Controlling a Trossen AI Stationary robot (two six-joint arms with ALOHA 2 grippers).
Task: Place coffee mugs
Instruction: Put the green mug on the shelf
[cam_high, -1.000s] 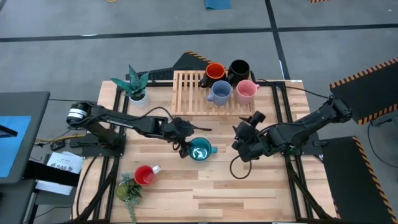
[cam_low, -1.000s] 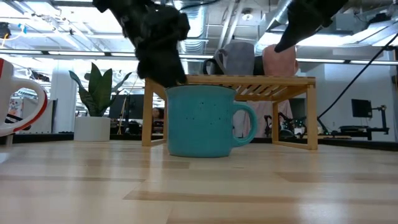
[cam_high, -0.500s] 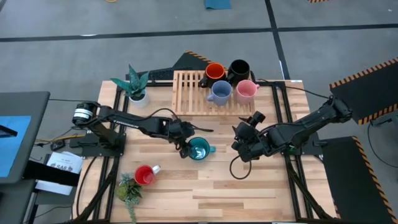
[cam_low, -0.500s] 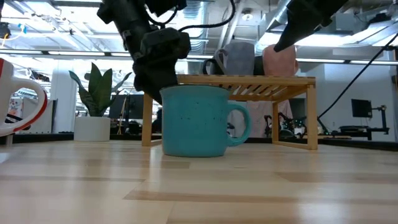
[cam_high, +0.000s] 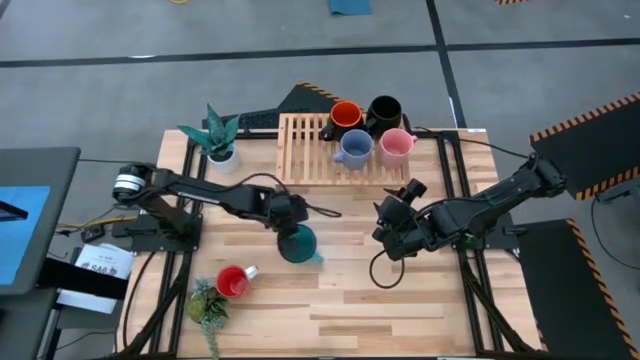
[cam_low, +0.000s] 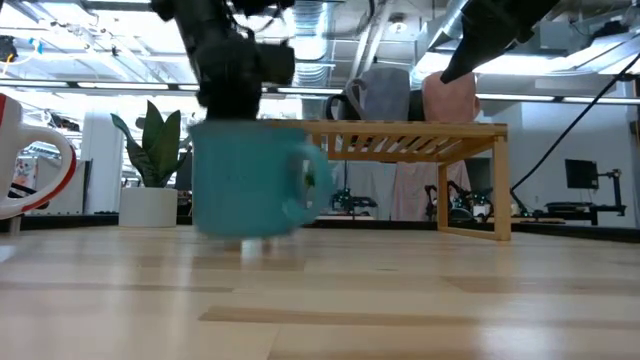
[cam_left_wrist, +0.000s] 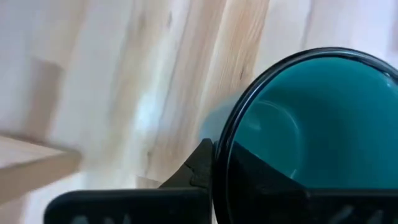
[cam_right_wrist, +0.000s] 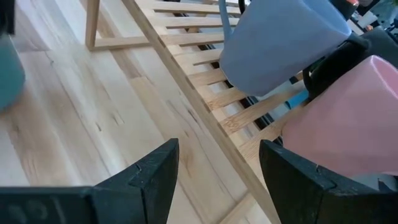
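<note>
Near left corner of the table (cam_high: 400, 300): red mug (cam_high: 233, 282) sits upright next to a small potted plant (cam_high: 207, 304), handle toward the table's middle. In the low view it shows at the left edge (cam_low: 25, 160).

Centre of the table: left gripper (cam_high: 288, 222) is clamped on the rim of the teal mug (cam_high: 297, 244). The left wrist view shows one finger inside the mug (cam_left_wrist: 311, 137) and one outside against the wall, rim pinched between them. In the low view the teal mug (cam_low: 250, 180) is off the wood, a thin gap under its base, roughly level, handle toward the right edge. Left arm reaches in from the left edge.

Right of centre: right gripper (cam_high: 385, 222) hangs over bare wood, well apart from the teal mug. Its fingers (cam_right_wrist: 146, 171) are spread with nothing between them, pointing toward the rack.

Far edge, middle: slatted wooden rack (cam_high: 300, 150) holds four mugs at its right end. Pale blue mug (cam_high: 354, 148) and pink mug (cam_high: 395, 146) stand in the nearer row, just beside each other; orange mug (cam_high: 345, 116) and black mug (cam_high: 384, 112) stand behind them.

Far left corner: a taller potted plant (cam_high: 213, 133) in a white pot, just left of the rack.
</note>
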